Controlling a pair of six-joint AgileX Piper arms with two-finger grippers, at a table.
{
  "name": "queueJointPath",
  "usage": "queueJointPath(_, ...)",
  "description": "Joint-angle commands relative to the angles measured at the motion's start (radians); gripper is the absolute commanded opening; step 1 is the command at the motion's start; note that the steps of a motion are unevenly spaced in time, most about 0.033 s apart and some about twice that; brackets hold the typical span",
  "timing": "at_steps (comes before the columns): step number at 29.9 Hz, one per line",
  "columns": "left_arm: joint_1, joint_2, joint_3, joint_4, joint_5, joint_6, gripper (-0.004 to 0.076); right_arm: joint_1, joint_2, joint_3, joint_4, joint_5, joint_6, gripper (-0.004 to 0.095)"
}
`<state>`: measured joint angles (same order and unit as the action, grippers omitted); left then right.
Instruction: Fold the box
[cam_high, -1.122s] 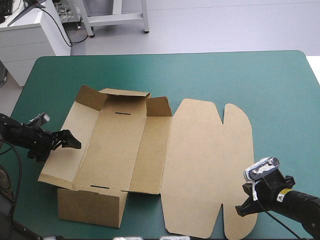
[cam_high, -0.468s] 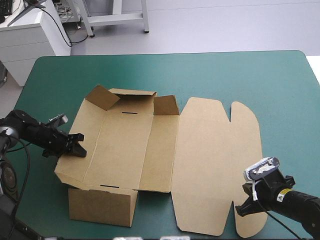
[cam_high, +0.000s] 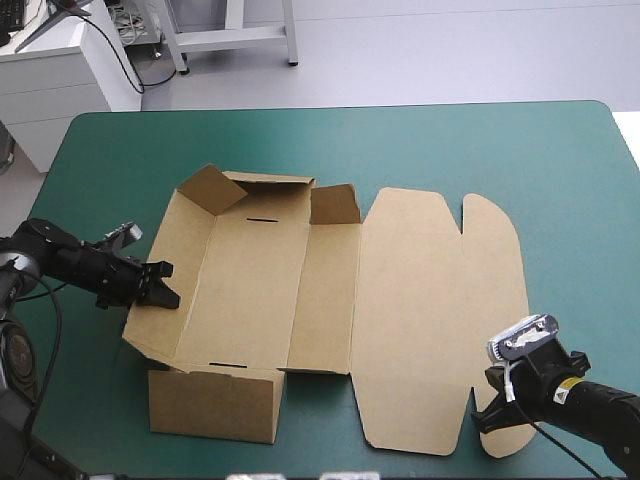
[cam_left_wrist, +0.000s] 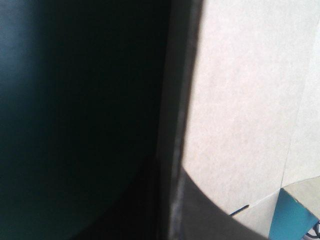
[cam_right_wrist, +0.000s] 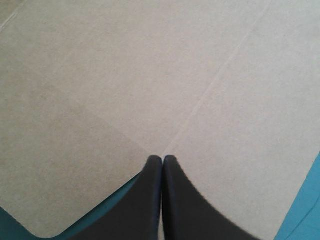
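Observation:
The brown box (cam_high: 250, 270) lies open in the middle of the table. Its left wall is raised and leans outward, a front wall (cam_high: 210, 405) stands upright, and two far flaps (cam_high: 215, 188) are turned up. The lid (cam_high: 430, 310) lies flat to the right. My left gripper (cam_high: 165, 292) is shut on the left wall's upper edge; in the left wrist view that board (cam_left_wrist: 240, 100) fills the space just ahead, its edge running up the middle. My right gripper (cam_high: 483, 415) is shut, its tips (cam_right_wrist: 162, 159) over the lid's near right flap (cam_right_wrist: 150, 75).
The teal-green cover (cam_high: 480, 150) stretches from the box to the far and right edges. The table's near edge runs close below the front wall and the lid's near flap. A white cabinet (cam_high: 50, 70) stands beyond the far left corner.
My left gripper has closed on the left wall and moved right. The whole box has slid to the right with it. The right gripper has stayed in place while the flap shifted under it.

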<state>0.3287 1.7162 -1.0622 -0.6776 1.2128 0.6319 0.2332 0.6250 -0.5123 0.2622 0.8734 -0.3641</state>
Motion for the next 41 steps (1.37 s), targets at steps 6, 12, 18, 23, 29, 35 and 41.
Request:
queueJointPath(6,-0.010,-0.050,-0.045,-0.068,0.088,0.010,-0.0008,-0.009,0.003,-0.131,0.002,-0.009,0.025,-0.0019)
queueJointPath(12,-0.073,-0.114,-0.109,-0.084,0.088,0.055,-0.0008,-0.009,0.003,-0.278,-0.031,0.074,0.027,-0.0019)
queueJointPath(18,-0.220,-0.164,-0.278,0.067,0.088,0.018,-0.0008,-0.009,0.003,-0.385,-0.084,0.102,0.030,-0.0019)
queueJointPath(23,-0.413,-0.168,-0.452,0.309,0.059,-0.058,-0.0008,-0.009,0.001,-0.426,-0.116,0.114,0.046,-0.0019)
queueJointPath(29,-0.627,-0.168,-0.560,0.529,-0.091,-0.080,-0.0008,-0.009,-0.003,-0.471,-0.173,0.114,0.056,-0.0019)
queueJointPath(35,-0.805,-0.158,-0.562,0.686,-0.287,-0.085,-0.0008,-0.009,-0.003,-0.534,-0.240,0.125,0.131,-0.0019)
queueJointPath(41,-0.939,-0.154,-0.562,0.970,-0.377,-0.164,-0.0008,-0.009,-0.003,-0.559,-0.262,0.123,0.138,-0.0019)
